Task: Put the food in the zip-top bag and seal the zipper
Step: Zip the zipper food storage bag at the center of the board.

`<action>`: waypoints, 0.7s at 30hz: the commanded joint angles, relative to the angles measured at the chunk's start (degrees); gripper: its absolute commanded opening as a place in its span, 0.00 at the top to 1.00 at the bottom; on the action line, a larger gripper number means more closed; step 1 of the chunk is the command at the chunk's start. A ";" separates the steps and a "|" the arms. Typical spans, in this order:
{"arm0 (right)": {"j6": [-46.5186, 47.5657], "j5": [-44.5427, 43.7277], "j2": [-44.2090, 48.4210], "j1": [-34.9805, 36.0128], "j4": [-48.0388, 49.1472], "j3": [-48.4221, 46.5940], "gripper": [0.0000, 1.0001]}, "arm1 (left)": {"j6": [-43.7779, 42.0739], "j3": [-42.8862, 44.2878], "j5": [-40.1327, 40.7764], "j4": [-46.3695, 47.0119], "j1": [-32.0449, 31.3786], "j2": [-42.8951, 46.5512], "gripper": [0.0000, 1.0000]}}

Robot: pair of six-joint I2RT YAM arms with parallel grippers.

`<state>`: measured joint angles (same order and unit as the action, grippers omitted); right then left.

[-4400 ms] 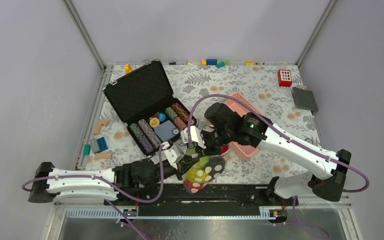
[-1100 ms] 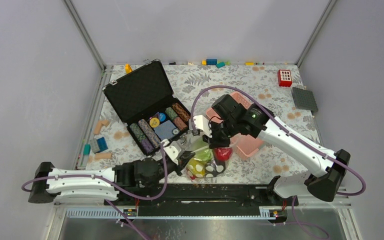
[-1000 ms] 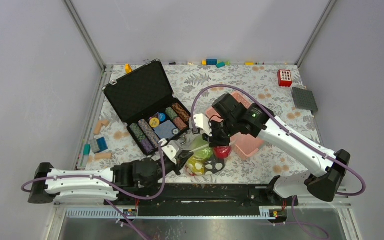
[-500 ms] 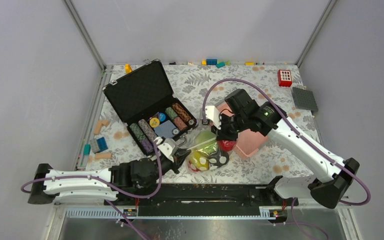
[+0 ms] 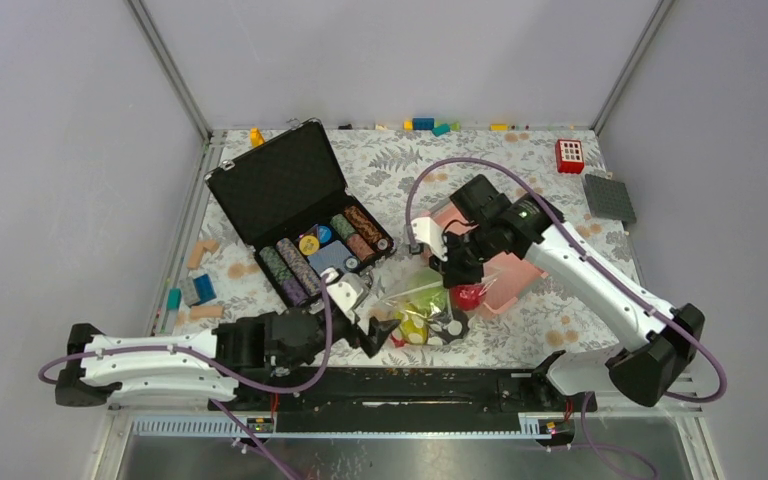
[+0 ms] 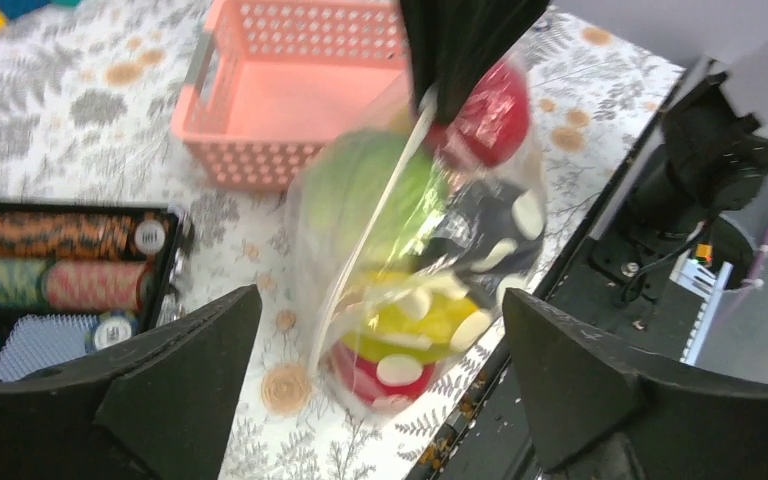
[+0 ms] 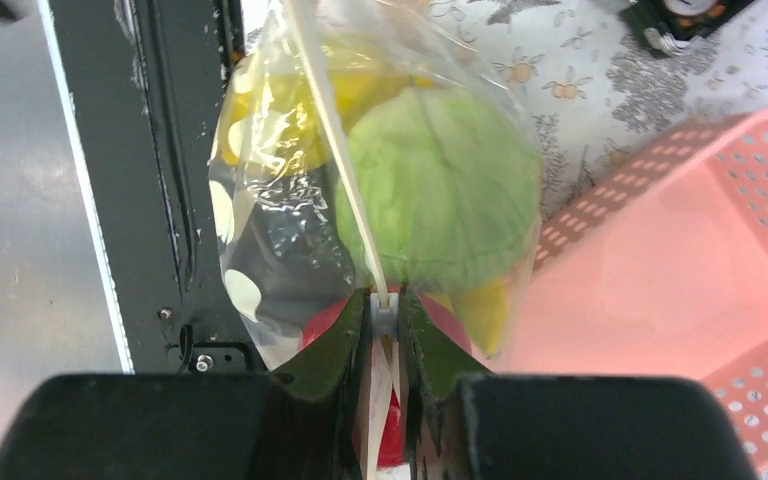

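The zip-top bag (image 5: 426, 314) lies near the table's front edge, holding the food: a pale green cabbage (image 7: 440, 190), a red apple (image 6: 490, 100) and a yellow piece (image 6: 410, 325). My right gripper (image 7: 385, 305) is shut on the slider of the zipper (image 7: 338, 165), at the bag's end nearest the pink basket; from above the right gripper (image 5: 452, 274) hangs over that end. My left gripper (image 6: 380, 295) stands open, its fingers (image 6: 175, 390) wide on either side of the bag without touching it. From above the left gripper (image 5: 366, 316) sits just left of the bag.
A pink slatted basket (image 5: 508, 283) stands right behind the bag. An open black case of poker chips (image 5: 295, 215) lies at the left. Loose blocks (image 5: 195, 290) sit by the left edge, with a red block (image 5: 569, 155) and grey plate (image 5: 609, 197) far right. The black front rail (image 5: 440, 385) is close by.
My left gripper has opened and let go of the bag. The right gripper has moved right with the zipper, and the bag has slid toward the basket.
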<state>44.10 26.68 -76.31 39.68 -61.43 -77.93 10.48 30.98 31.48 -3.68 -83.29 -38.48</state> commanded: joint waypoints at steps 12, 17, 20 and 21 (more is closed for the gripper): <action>3.51 16.42 4.34 6.24 11.78 1.68 1.00 | -8.43 12.17 -8.35 0.28 0.11 -14.06 0.01; 8.55 21.33 5.96 6.24 8.17 1.26 1.00 | -8.22 10.83 -9.04 2.35 1.69 -13.74 0.16; 13.23 22.63 4.87 6.30 2.82 -0.22 1.00 | -7.77 10.36 -9.59 2.35 2.87 -13.55 0.21; 13.97 22.67 4.53 6.49 1.62 -0.57 1.00 | -7.87 10.25 -9.84 2.41 3.02 -13.54 0.21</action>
<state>51.70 43.22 -71.50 45.47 -55.42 -75.70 3.05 41.63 23.18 -4.67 -81.38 -53.28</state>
